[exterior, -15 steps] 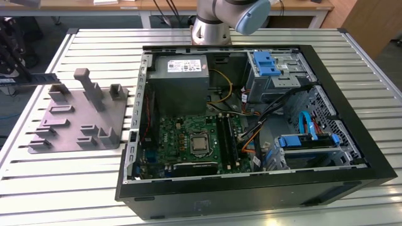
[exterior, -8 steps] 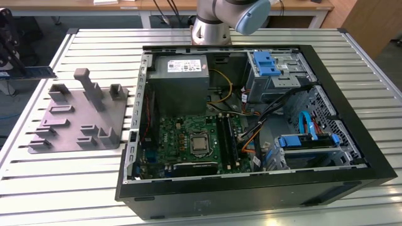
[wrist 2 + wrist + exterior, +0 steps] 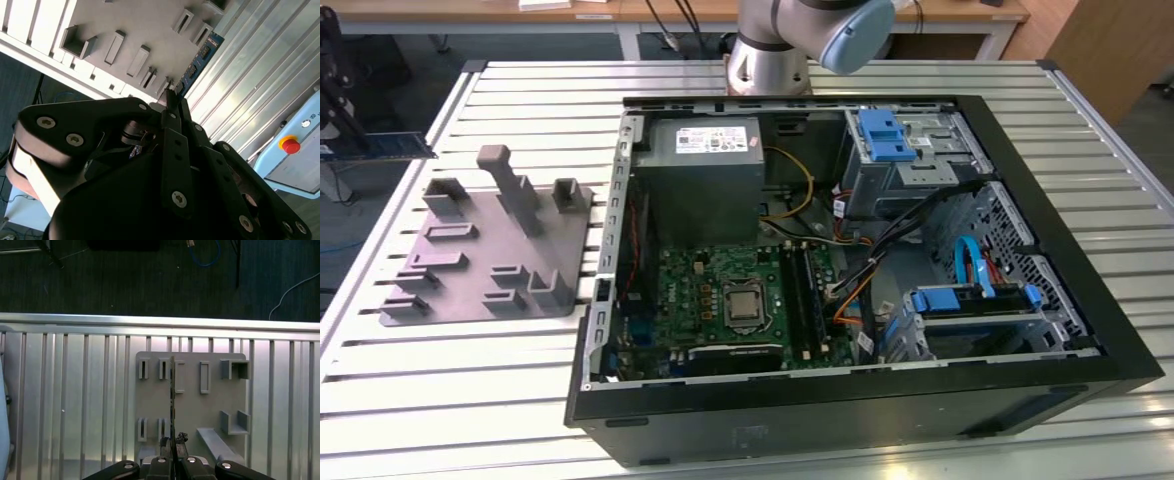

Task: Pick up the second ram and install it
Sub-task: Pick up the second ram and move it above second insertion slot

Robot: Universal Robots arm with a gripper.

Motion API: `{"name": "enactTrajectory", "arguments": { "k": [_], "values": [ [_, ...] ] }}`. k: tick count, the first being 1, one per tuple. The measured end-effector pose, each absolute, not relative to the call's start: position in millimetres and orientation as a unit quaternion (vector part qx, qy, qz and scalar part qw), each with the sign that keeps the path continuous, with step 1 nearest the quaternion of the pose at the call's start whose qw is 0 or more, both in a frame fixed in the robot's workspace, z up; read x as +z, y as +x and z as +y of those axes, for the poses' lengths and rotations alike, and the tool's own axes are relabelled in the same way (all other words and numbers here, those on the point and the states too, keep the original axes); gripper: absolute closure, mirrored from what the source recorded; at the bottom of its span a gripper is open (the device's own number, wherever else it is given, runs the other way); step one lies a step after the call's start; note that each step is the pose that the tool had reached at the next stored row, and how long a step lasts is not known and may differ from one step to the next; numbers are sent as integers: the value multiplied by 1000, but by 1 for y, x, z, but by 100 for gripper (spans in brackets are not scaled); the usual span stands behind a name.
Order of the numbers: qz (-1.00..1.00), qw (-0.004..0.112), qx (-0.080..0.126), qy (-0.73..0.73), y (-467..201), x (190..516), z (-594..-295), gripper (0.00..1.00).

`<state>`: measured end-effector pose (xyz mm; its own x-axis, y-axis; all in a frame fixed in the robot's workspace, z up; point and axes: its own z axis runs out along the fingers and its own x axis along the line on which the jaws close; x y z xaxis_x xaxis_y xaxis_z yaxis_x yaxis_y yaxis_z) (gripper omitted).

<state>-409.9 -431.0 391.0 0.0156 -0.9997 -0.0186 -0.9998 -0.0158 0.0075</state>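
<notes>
My gripper is at the exterior view's far left edge, shut on the second ram, a thin blue-green stick held in the air off the table. In the first wrist view the ram shows edge-on, running out from the gripper over the grey plastic holder. In the second wrist view the gripper grips the ram near its middle. The black motherboard slots lie inside the open computer case, well to the exterior view's right of the gripper.
The grey holder with upright posts lies on the slatted metal table beside the case. Inside the case are a grey power-supply box, cables and blue drive brackets. The arm's base stands behind the case. A red button sits on a pale box.
</notes>
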Motion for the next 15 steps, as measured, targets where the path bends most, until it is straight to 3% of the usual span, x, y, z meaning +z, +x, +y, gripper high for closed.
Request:
{"name": "enactTrajectory", "arguments": {
  "k": [15],
  "values": [
    [701, 4, 10, -713, -382, 391, -431, 86]
  ]
}}
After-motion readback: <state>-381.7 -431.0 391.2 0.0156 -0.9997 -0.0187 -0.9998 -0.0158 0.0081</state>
